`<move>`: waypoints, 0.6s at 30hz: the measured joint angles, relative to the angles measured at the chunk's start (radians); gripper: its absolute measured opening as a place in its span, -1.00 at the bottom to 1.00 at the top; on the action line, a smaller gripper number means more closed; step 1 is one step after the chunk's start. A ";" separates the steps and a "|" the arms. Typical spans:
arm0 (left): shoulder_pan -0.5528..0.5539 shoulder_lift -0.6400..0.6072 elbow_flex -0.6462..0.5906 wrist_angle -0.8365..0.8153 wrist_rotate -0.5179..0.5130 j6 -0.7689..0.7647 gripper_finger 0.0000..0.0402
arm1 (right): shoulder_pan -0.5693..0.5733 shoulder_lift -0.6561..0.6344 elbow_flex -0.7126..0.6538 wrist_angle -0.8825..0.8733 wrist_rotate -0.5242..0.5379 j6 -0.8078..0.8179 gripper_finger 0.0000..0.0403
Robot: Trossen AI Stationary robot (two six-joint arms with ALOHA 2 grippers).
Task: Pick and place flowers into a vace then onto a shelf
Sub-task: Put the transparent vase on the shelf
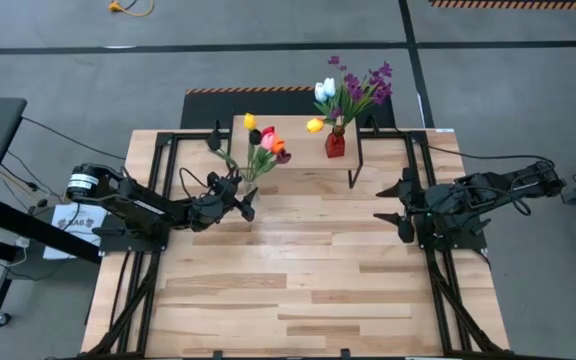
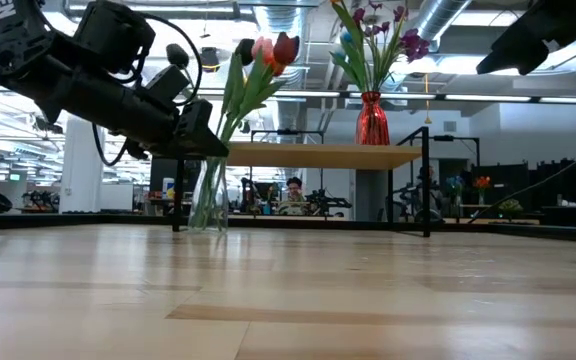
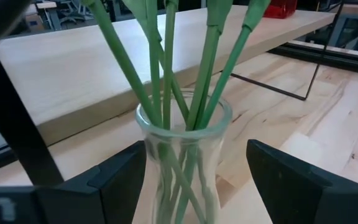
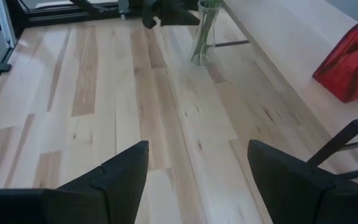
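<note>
A clear glass vase (image 3: 182, 155) stands with its base on the table (image 1: 298, 280), just in front of the shelf (image 1: 298, 135). It holds several tulips (image 1: 265, 140) on green stems (image 3: 166, 62). My left gripper (image 3: 194, 165) is open and roughly level, one finger on each side of the vase's neck; no touch shows. On the shelf stands a red vase (image 1: 335, 146) with purple sprigs and white and yellow tulips (image 1: 353, 90). My right gripper (image 4: 197, 162) hangs open above the table's right part, with nothing between its fingers.
The shelf's thin black legs (image 1: 353, 165) stand on the table beside the glass vase. The shelf's front edge (image 3: 104, 112) lies close behind that vase. Bare wood planks (image 4: 135, 93) stretch between the two arms and toward the near edge.
</note>
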 joint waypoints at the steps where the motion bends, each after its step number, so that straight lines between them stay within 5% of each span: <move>1: 0.000 0.000 0.000 0.000 0.000 0.000 0.33 | 0.000 0.000 0.000 0.000 0.000 0.000 0.33; 18: 0.001 0.000 0.000 0.000 -0.027 -0.045 0.33 | 0.000 0.000 0.000 0.007 0.002 -0.001 0.33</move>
